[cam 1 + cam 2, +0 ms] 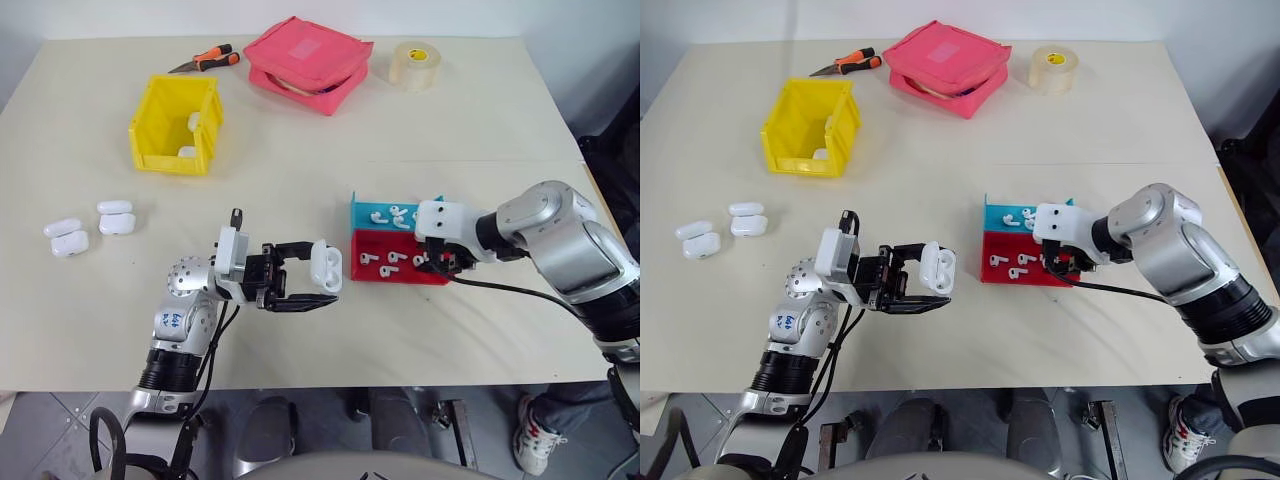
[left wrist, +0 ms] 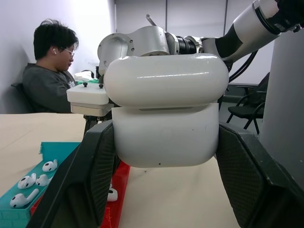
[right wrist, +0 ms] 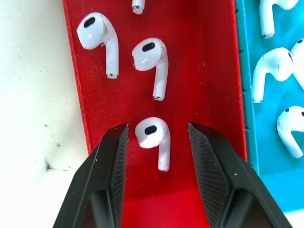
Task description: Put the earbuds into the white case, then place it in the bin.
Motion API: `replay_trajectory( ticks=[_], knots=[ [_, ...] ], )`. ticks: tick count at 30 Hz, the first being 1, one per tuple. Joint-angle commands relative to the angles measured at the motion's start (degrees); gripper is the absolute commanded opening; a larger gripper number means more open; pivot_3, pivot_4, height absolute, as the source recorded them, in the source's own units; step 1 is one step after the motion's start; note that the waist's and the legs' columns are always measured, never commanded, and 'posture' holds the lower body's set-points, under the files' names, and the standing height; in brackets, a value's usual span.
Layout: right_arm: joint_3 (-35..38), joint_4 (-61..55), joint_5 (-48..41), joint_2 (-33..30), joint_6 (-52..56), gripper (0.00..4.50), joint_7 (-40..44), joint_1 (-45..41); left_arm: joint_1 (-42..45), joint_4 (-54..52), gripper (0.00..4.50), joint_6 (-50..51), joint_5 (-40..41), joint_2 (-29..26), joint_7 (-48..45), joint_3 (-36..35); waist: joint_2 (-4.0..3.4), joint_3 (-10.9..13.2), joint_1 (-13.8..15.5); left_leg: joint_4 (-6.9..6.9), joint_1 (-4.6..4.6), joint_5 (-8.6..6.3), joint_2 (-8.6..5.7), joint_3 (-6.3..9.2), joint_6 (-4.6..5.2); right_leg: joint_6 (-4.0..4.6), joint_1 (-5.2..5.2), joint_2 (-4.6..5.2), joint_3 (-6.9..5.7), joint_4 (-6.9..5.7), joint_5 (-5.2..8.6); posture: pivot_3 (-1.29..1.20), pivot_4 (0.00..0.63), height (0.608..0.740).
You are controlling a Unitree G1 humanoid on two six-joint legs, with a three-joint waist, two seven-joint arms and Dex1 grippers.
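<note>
Right wrist view: my right hand (image 3: 156, 137) is apart around one earbud (image 3: 154, 137) in the red tray (image 3: 76, 95); left eye view: beside the tray, my left hand (image 1: 318, 283) squeezes the white case (image 1: 326, 264).

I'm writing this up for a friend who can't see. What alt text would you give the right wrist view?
The right end effector hangs open just above a red tray, its two black fingers either side of one white earbud. More earbuds lie further along the red tray, and others in a blue tray alongside.
</note>
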State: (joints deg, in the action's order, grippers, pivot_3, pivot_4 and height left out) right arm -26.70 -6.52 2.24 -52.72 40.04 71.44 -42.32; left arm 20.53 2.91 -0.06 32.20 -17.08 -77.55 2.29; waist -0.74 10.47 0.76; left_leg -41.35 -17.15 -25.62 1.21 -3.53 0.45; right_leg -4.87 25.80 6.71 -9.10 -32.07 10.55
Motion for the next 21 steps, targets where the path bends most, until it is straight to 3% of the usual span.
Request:
replay_trajectory(
  ticks=[1, 3, 5, 7, 14, 21],
  knots=[
    [0.9, -1.1, 0.1, 0.3, -0.4, 1.87, 0.2, 0.3, 0.5, -1.4, 2.79, -0.8, 0.2, -0.4, -0.1, 0.1, 0.00, 0.0, 0.0, 0.00, 0.00, 0.00, 0.00, 0.00, 0.00, 0.00, 0.00, 0.00, 0.00, 0.00, 0.00, 0.00, 0.150, 0.740],
    [1.0, -0.9, 0.1, 0.4, -0.5, 1.52, 0.1, 0.4, 0.6, -1.2, 2.79, -0.8, 0.2, -0.4, -0.1, 0.1, 0.00, 0.0, 0.0, 0.00, 0.00, 0.00, 0.00, 0.00, 0.00, 0.00, 0.00, 0.00, 0.00, 0.00, 0.00, 0.00, 0.150, 0.740],
    [1.0, -0.9, 0.3, 0.5, -0.7, 0.78, 0.1, 0.6, 0.7, -1.0, 2.79, -0.8, 0.2, -0.4, -0.1, 0.1, 0.00, 0.0, -0.1, 0.00, 0.00, 0.00, 0.00, 0.00, 0.00, 0.00, 0.00, 0.00, 0.00, 0.00, 0.00, 0.00, 0.150, 0.740],
    [1.0, -0.6, 0.4, 0.6, -1.0, 0.50, 0.1, 0.6, 0.8, -0.8, 2.79, -0.8, 0.2, -0.3, -0.2, 0.1, 0.00, 0.0, -0.1, 0.00, 0.00, 0.00, 0.00, 0.00, 0.00, 0.00, 0.00, 0.00, 0.00, 0.00, 0.00, 0.00, 0.150, 0.740],
    [2.9, -1.1, -0.5, 1.4, -0.7, 0.50, -1.4, 1.1, 1.3, 0.1, 2.79, -0.8, 0.3, -0.3, -0.3, -0.2, 0.00, 0.0, -0.2, 0.00, 0.00, 0.00, 0.01, 0.00, -0.01, 0.00, 0.00, 0.00, 0.00, 0.00, 0.00, 0.00, 0.150, 0.740],
    [21.7, -8.6, -14.1, 8.0, 0.5, 0.50, -6.8, 7.8, 5.3, 5.6, 2.79, -1.0, 0.8, -0.1, -2.9, -0.9, -0.01, 0.0, 0.1, -0.01, -0.02, 0.00, 0.00, -0.01, 0.00, 0.00, 0.01, -0.01, -0.03, 0.00, -0.01, 0.00, 0.150, 0.740]
  ],
)
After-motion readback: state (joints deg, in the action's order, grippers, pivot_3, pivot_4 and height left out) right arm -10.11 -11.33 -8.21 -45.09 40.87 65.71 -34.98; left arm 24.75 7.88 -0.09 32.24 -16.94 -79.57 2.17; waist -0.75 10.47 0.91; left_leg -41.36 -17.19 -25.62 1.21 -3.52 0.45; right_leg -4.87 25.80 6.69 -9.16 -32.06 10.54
